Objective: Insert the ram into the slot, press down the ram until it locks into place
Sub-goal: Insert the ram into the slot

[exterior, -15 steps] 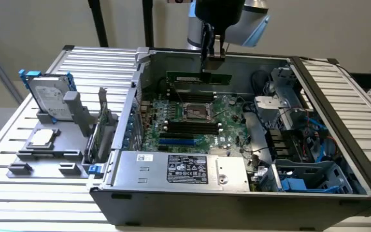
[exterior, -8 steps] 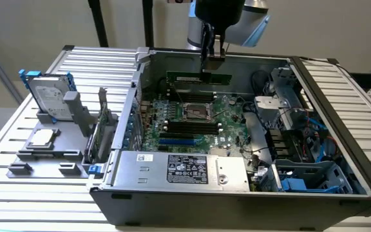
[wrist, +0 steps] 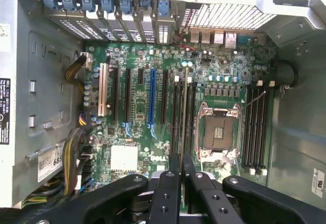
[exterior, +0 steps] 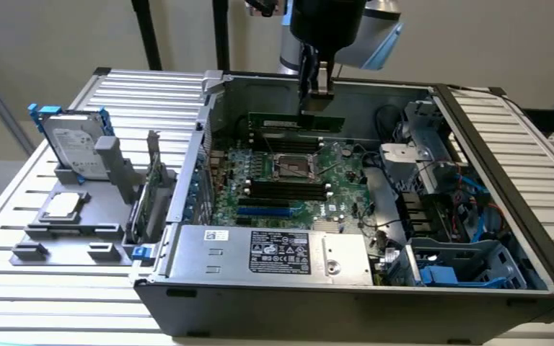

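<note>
A ribbed metal tabletop (exterior: 55,303) stands in front of a plain pale wall (exterior: 46,36). An open computer case (exterior: 354,303) with dark walls lies flat in the middle of the tabletop. Near the tabletop's edge at the exterior view's left, a grey plastic holder (exterior: 66,238) carries a shiny silver hard drive (exterior: 70,144) in a blue frame.

Inside the case lies a flat green motherboard (wrist: 140,137), dotted with tiny parts. On it are a square metal socket (wrist: 219,130), a bright blue slot (wrist: 152,99) and a white one (wrist: 103,89). A silver box with a label (exterior: 272,252) sits along the case's front edge.

The arm (exterior: 330,21) comes straight down into the case near its back edge. The black gripper (exterior: 317,102) points down, and its two fingers (wrist: 174,175) are pinched tight on the ram (exterior: 296,122). The ram is a long, thin green stick held level, with one long edge facing down. It hangs in line with the long black slots (wrist: 191,117) beside the socket. I cannot tell if it touches one.
</note>
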Motion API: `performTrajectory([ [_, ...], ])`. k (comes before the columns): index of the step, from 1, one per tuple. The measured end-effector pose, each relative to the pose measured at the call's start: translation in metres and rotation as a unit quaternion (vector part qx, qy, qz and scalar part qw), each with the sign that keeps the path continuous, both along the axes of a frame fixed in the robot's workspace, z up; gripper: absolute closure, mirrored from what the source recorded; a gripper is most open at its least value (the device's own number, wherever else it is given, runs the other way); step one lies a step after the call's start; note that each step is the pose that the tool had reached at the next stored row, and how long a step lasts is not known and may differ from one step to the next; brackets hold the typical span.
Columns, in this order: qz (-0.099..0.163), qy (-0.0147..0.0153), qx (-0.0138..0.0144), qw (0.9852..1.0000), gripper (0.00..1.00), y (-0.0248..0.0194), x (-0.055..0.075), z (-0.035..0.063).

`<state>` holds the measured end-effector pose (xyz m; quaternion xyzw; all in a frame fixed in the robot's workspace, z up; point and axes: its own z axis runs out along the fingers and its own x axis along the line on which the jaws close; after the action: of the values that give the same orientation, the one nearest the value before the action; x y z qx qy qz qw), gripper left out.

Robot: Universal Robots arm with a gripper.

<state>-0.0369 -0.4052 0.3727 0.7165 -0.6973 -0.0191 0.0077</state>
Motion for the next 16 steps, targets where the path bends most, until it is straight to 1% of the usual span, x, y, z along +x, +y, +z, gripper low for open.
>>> performTrajectory([
  [4,0.0,0.0,-0.0001,1.0,0.87,0.0,0.0,-0.0072],
  [9,0.003,0.0,-0.0005,1.0,0.87,0.0,0.004,-0.0163],
  [16,0.002,0.0,-0.0008,1.0,0.87,0.0,0.004,-0.0291],
])
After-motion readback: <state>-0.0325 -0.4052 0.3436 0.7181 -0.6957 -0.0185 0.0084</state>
